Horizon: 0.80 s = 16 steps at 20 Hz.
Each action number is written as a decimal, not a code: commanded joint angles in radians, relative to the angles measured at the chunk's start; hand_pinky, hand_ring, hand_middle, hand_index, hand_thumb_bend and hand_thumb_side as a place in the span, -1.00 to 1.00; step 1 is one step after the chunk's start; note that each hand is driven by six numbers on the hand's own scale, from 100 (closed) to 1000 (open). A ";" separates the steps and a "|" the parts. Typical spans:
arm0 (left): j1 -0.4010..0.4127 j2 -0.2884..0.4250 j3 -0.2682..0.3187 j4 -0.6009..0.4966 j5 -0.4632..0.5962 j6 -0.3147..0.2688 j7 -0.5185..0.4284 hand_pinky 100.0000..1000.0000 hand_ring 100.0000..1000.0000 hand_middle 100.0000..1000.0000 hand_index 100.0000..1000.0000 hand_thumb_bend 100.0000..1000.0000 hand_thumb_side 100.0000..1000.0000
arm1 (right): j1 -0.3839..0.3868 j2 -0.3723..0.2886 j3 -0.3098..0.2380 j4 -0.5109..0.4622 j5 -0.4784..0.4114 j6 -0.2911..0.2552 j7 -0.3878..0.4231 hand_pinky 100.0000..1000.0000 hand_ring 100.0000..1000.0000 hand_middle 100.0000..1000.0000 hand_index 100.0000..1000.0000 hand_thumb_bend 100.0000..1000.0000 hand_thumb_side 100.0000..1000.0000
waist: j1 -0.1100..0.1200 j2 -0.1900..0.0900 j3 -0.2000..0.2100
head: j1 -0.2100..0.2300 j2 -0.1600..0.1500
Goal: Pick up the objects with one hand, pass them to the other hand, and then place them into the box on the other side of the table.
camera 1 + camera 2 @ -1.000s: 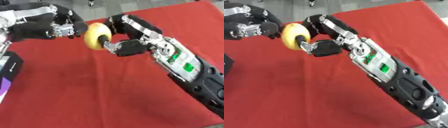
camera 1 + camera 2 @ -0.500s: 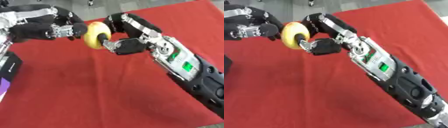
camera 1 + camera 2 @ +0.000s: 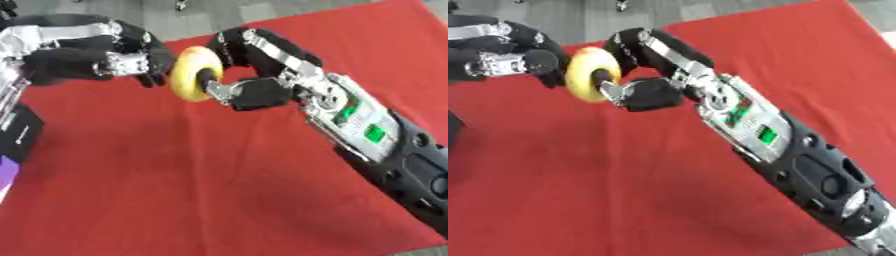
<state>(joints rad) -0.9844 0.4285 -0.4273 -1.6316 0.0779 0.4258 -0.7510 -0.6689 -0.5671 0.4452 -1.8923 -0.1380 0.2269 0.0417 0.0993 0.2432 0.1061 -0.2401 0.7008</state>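
- Two hands are meeting above the red tablecloth; I am holding the yellow apple pinched in the right hand, clear of the cloth.
- The left hand is curling against the apple's far side; I cannot tell whether it is gripping.
- Risk: releasing the right hand early could drop the apple.
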 commanded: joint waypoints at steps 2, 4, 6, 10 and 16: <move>-0.010 0.001 0.021 -0.001 0.035 -0.015 -0.034 0.54 0.42 0.35 0.49 -0.62 0.49 | -0.024 -0.021 -0.013 -0.017 0.000 0.001 0.004 0.29 0.12 -0.27 0.09 -1.00 -0.81 | 0.008 0.003 0.003 | -0.002 -0.006; -0.006 0.002 0.026 0.007 0.061 -0.033 -0.048 0.56 0.43 0.36 0.50 -0.44 0.58 | -0.024 -0.024 -0.012 -0.019 0.001 0.000 0.004 0.29 0.12 -0.27 0.09 -1.00 -0.81 | 0.007 0.003 0.003 | -0.002 -0.008; -0.004 0.003 0.032 0.013 0.085 -0.054 -0.060 0.56 0.43 0.37 0.51 -0.41 0.62 | -0.023 -0.027 -0.011 -0.020 0.002 -0.001 0.005 0.29 0.12 -0.27 0.09 -1.00 -0.81 | 0.007 0.003 0.004 | -0.003 -0.008; -0.002 0.003 0.035 0.022 0.099 -0.073 -0.065 0.56 0.44 0.36 0.51 -0.36 0.65 | -0.022 -0.029 -0.010 -0.023 0.004 -0.001 0.005 0.28 0.11 -0.27 0.09 -1.00 -0.82 | 0.006 0.004 0.003 | -0.003 -0.007; -0.008 0.001 0.029 0.030 0.079 -0.073 -0.066 0.55 0.43 0.37 0.51 -0.32 0.67 | -0.019 -0.030 -0.010 -0.025 0.000 0.002 0.004 0.28 0.11 -0.28 0.09 -1.00 -0.81 | 0.006 0.005 0.003 | -0.004 -0.007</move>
<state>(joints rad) -0.9753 0.4206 -0.4044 -1.5949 0.1606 0.3490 -0.8095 -0.6698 -0.5774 0.4456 -1.8934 -0.1375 0.2294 0.0449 0.0993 0.2467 0.1075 -0.2414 0.7008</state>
